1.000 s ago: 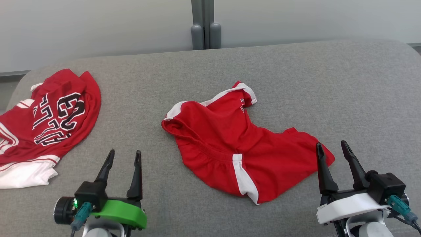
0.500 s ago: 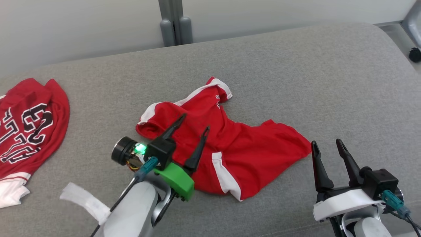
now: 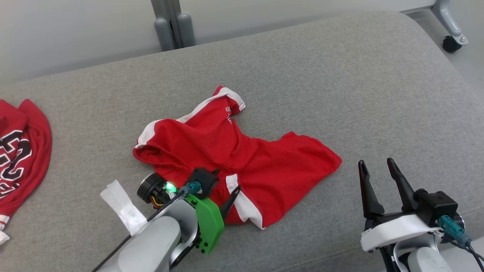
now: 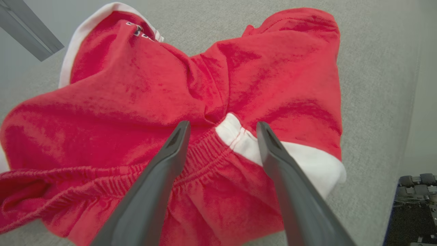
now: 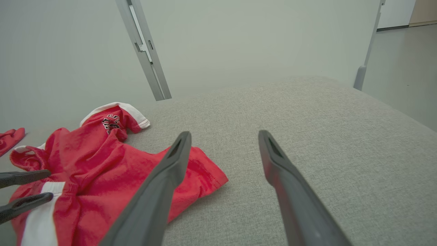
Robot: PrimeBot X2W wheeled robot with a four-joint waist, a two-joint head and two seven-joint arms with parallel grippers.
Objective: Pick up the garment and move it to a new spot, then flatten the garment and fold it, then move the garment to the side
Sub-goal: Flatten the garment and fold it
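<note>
The garment [image 3: 242, 151] is a pair of red shorts with white trim, lying crumpled in the middle of the grey padded surface [image 3: 340, 75]. My left gripper [image 3: 227, 180] points down at its near edge, open. In the left wrist view the left gripper [image 4: 222, 123] straddles the gathered waistband of the garment [image 4: 136, 85] where the white side stripe [image 4: 239, 140] meets it; I cannot tell whether the tips touch the cloth. My right gripper [image 3: 376, 161] stands open to the right of the shorts, holding nothing. In the right wrist view the right gripper [image 5: 224, 132] is over bare fabric, beside the garment [image 5: 99, 160].
A second red jersey [image 3: 19, 151] with black and white lettering lies at the far left. A grey post [image 3: 172, 22] stands behind the surface, and a caster wheel [image 3: 452, 41] is on the floor past its rounded right end. A white tag [image 3: 124, 207] hangs from my left forearm.
The head camera has swung right, shifting the whole picture left. My left arm has come from the lower left over the shorts and dropped to the waistband. The right gripper has moved a little to the right and slightly down.
</note>
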